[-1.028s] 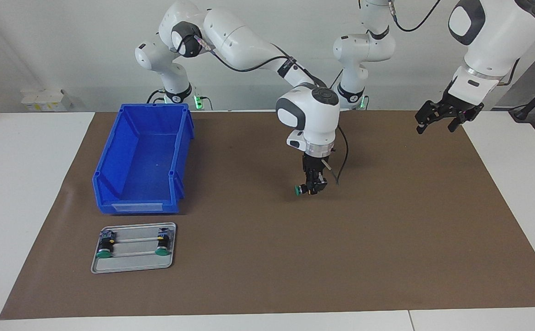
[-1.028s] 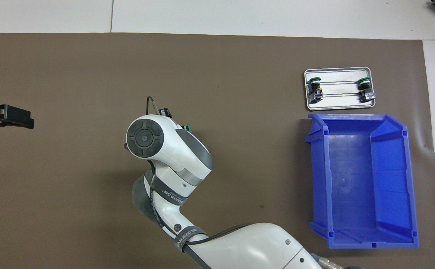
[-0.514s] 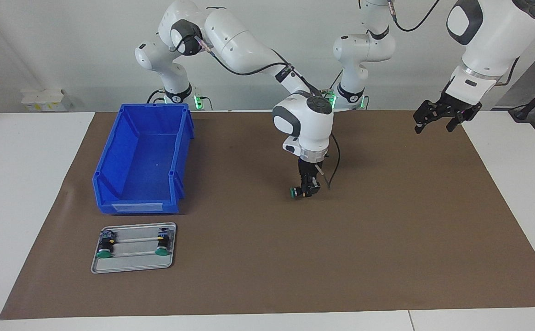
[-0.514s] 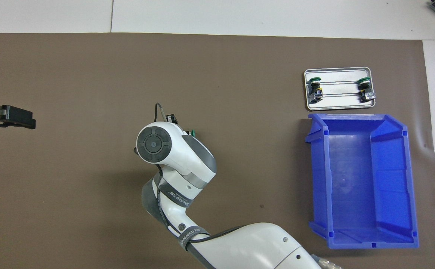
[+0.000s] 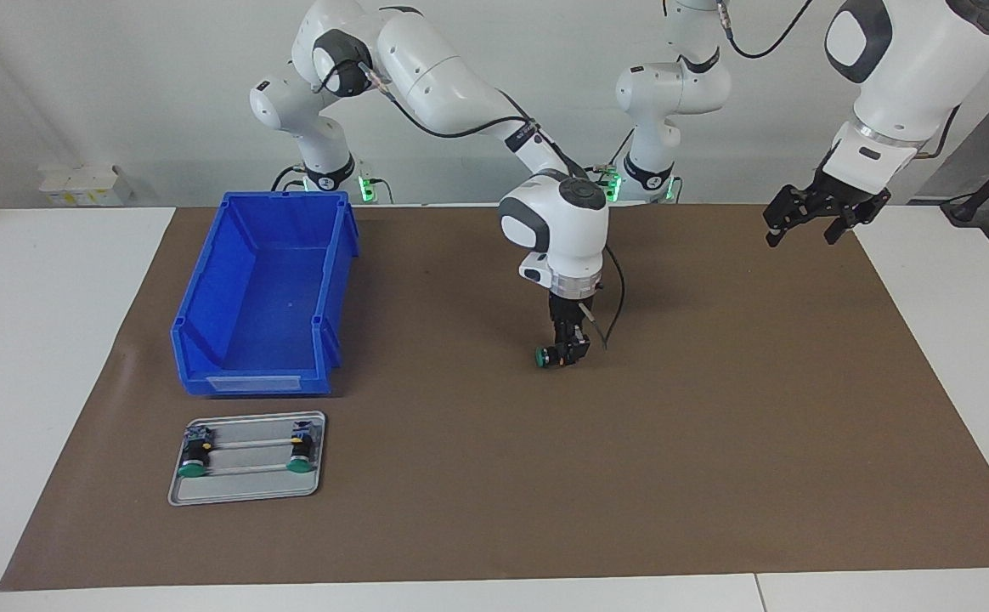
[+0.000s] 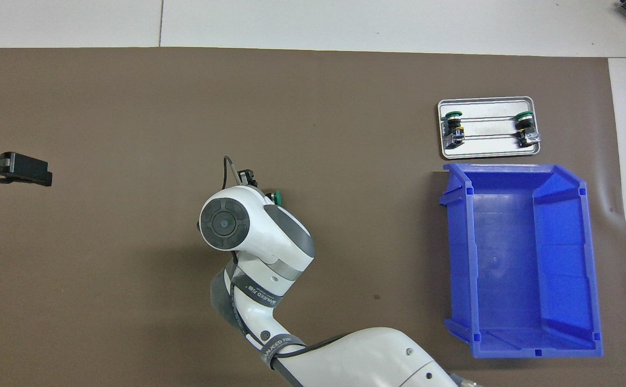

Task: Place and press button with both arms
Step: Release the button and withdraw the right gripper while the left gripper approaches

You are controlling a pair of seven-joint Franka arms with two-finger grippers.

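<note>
White wall; white table (image 5: 53, 357) under a brown mat (image 5: 715, 425)

Blue bin (image 5: 265, 297): empty, on the mat toward the right arm's end of the table

Tray (image 5: 244, 489): grey metal, touching or just beside the bin's end farther from the robots, at 12 o'clock of the bin in the overhead view; two green-capped buttons (image 5: 191, 468) (image 5: 297, 464) lie in it, one at each end

Button (image 5: 539, 358): mid-mat, at 9 o'clock of the bin in the overhead view, lying on its side at mat level, green cap toward the bin

Right gripper (image 5: 569, 354): pointing down at a slight tilt, low on the mat, fingers either side of the button's black body; whether they clamp it or have let go, cannot tell

Left gripper (image 5: 805, 223): raised over the mat's edge at the left arm's end, fingers apart, holding nothing, waiting
</note>
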